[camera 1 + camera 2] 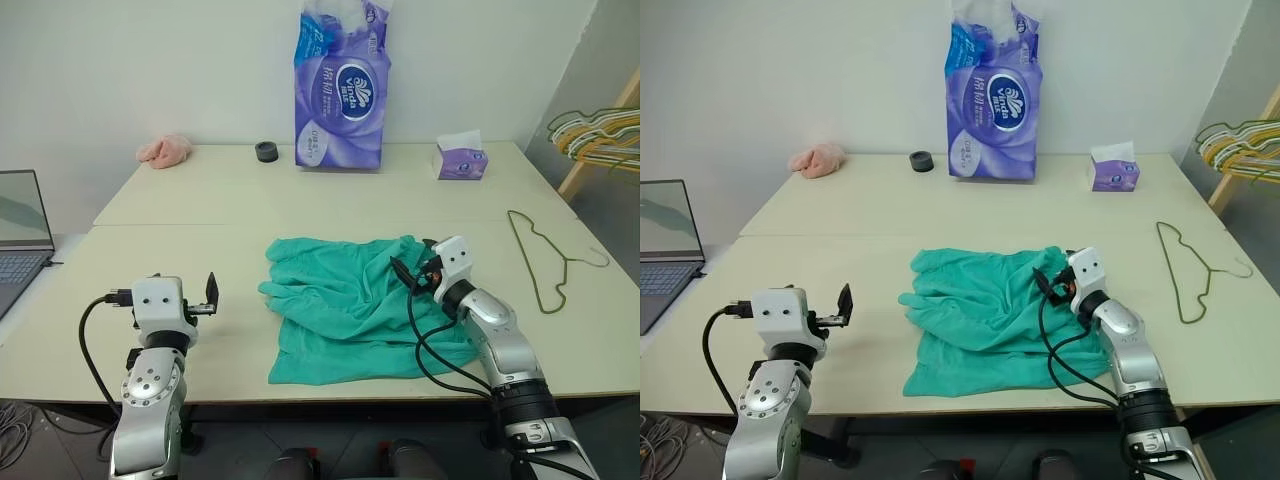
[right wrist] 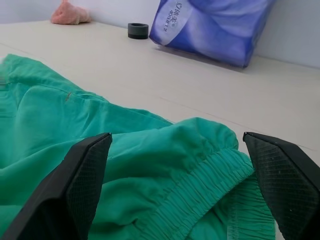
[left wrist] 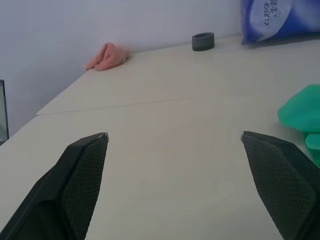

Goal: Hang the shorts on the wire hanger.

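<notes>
Two grippers are reaching out over the near half of the table (image 1: 150, 205), both spread wide and gripping nothing. At about eight o'clock from the table's middle, the left gripper (image 1: 211, 296) is hovering above bare tabletop, its fingers (image 3: 82, 175) standing far apart with only the pale surface between them. At about four o'clock, the right gripper (image 1: 1048, 283) is hanging over the right edge of the shorts (image 1: 345, 300); its wrist view is showing the gathered waistband lying between its parted fingers (image 2: 82, 175), though whether they are touching the cloth cannot be told. The shorts are lying crumpled at the table's centre, their long axis running from near to far, waistband side toward three o'clock. The wire hanger (image 1: 540, 262) is lying flat near the right edge, well apart from the shorts, its long axis also running near to far and its hook curling toward three o'clock. Farther back are sitting a tissue box (image 1: 461, 160), a tall purple tissue pack (image 1: 340, 95), a dark roll (image 1: 266, 151) and a pink cloth lump (image 1: 165, 150).
</notes>
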Robot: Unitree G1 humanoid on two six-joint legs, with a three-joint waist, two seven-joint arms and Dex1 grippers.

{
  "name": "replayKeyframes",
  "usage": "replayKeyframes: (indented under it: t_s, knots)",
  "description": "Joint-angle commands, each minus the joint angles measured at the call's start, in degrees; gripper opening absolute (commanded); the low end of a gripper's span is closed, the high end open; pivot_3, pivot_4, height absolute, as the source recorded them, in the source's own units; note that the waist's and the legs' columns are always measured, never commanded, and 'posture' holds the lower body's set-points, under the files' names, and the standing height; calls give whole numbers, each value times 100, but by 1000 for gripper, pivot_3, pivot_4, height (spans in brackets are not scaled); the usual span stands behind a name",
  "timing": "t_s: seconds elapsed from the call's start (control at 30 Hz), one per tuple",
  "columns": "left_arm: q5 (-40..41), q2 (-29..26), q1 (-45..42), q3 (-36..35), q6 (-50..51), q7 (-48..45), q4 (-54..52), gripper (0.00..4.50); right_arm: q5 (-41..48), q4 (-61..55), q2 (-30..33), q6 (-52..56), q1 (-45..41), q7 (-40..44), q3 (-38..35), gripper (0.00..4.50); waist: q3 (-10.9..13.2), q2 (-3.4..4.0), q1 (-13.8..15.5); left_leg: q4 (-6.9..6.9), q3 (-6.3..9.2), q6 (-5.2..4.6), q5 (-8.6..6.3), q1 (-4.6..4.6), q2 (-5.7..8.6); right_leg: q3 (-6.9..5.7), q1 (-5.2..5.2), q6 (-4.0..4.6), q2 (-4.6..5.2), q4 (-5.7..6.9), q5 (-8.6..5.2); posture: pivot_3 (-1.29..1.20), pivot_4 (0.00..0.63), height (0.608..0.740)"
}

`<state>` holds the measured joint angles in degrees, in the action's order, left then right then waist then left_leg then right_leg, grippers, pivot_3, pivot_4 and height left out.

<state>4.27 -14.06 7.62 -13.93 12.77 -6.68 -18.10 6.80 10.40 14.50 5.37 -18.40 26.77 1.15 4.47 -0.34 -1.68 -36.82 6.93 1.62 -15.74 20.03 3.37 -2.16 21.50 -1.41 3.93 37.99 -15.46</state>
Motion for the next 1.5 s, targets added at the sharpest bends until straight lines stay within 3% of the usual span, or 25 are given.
replayKeyframes:
  t_s: [0.03, 0.13, 0.33, 0.53, 0.6, 0.8, 1.0, 1.1, 1.3, 1.5]
  knots:
    - [72, -134, 2, 346, -311, -461, -259, 4500, 239, -365, 188, -43, -6, 490, 20, 4487, 0, 0, -9, 0, -2, -2, -1, 0, 0, 1, 0, 0, 0, -1, 0, -87, 21, 740]
    - [127, -318, -63, 708, -371, -972, -243, 4500, 471, -727, 608, 87, 145, 1315, 185, 4487, 0, 0, 3, -2, -6, -13, -7, 0, 0, 1, -2, 0, -2, -2, 0, -106, 22, 740]
    - [320, -873, -359, 1388, -123, -2055, -228, 4500, 1249, -1751, 2024, 939, 313, 3205, 370, 4487, 3, 1, -30, -6, -25, -28, -16, -2, -7, 6, -8, -2, -18, -8, -1, -146, 28, 740]
    - [393, -907, -650, 1287, 39, -2106, 23, 4500, 1166, -1790, 2628, 1121, 218, 3678, 511, 4487, 5, -3, -161, -5, -36, -37, -22, -12, -25, 11, -11, -1, -24, -6, 1, -177, 30, 740]
    - [353, -1097, -573, 1409, 51, -2366, 5, 4500, 809, -1611, 2864, 734, 341, 3818, 639, 4487, 6, -5, -176, -4, -40, -36, -23, -12, -27, 15, -10, -2, -24, -7, 1, -177, 30, 740]
    - [1080, -1880, -241, 1424, 597, -3548, -582, 4500, 504, -1158, 3373, -64, 461, 4338, 699, 4487, 15, -9, -181, -5, -58, -45, -33, -10, -27, 28, -9, -4, -32, -23, 0, -174, 31, 740]
    - [2456, -3256, 159, 1005, 1525, -5147, -1342, 4500, 567, -797, 3695, -297, 379, 4860, 618, 4487, 21, -5, -196, -6, -59, -45, -38, -13, -37, 28, -8, -2, -34, -20, 0, -175, 31, 740]
    - [2152, -3701, 263, 1259, 1352, -5381, -1386, 4500, 601, -836, 3854, -337, 490, 5076, 619, 4487, 31, 10, -202, -6, -66, -43, -44, -15, -49, 31, -9, 1, -46, -22, -1, -174, 33, 740]
    - [1276, -3334, -335, 1955, 1102, -4806, -791, 4500, 566, -1132, 3951, -472, 734, 5160, 649, 4487, 37, 18, -150, -10, -74, -36, -50, -16, -80, 33, -11, 18, -73, -28, 8, -186, 38, 740]
    - [1093, -2957, -543, 2273, 1249, -4608, -490, 4500, 538, -1450, 3894, -481, 817, 5050, 667, 4487, 41, 21, -205, -10, -76, -30, -54, -18, -98, 35, -8, 20, -80, -26, 8, -189, 37, 740]
